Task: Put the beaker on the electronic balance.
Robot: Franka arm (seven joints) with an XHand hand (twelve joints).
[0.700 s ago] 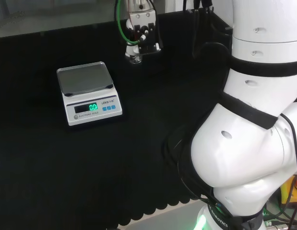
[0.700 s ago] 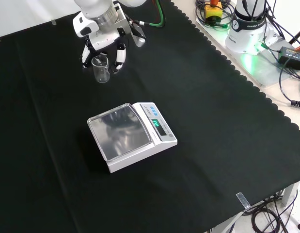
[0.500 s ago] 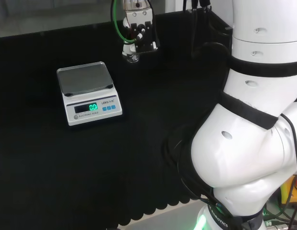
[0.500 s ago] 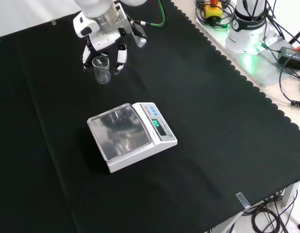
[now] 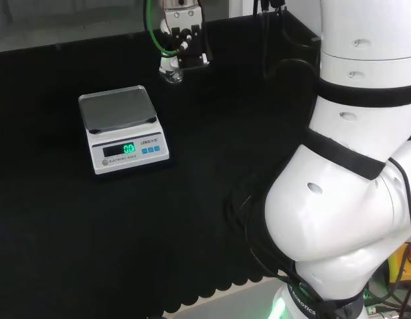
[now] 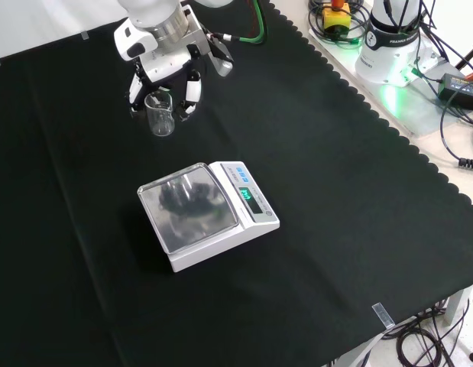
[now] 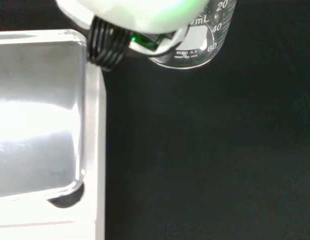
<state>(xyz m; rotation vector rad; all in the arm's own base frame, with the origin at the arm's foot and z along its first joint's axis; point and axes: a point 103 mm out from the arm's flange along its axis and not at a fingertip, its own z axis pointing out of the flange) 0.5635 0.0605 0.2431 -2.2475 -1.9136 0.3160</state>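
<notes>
The hand (image 6: 163,73) has its fingers (image 6: 192,90) curled round a small clear beaker (image 6: 160,116) and grips it near the rim. In the front view the beaker hangs upright under the hand, up and to the left of the balance (image 6: 208,214), apart from it, over bare black cloth. Its base is well above the cloth.

In the head view the hand (image 5: 182,40) is at the top, beyond the balance (image 5: 123,129) and to its right, with the beaker (image 5: 172,74) showing just under the fingers.

The balance sits flat on the table (image 6: 335,229), its shiny metal pan (image 6: 189,206) bare, its green display lit on the front panel (image 6: 250,197).

In the wrist view the beaker (image 7: 195,47) is close, printed scale marks on its wall, partly behind a blurred white part of the hand (image 7: 139,15) and a black ribbed cable. The pan (image 7: 39,110) and white edge of the balance are alongside, separated from the beaker by black cloth. A green cable (image 6: 255,19) loops off the wrist.
</notes>
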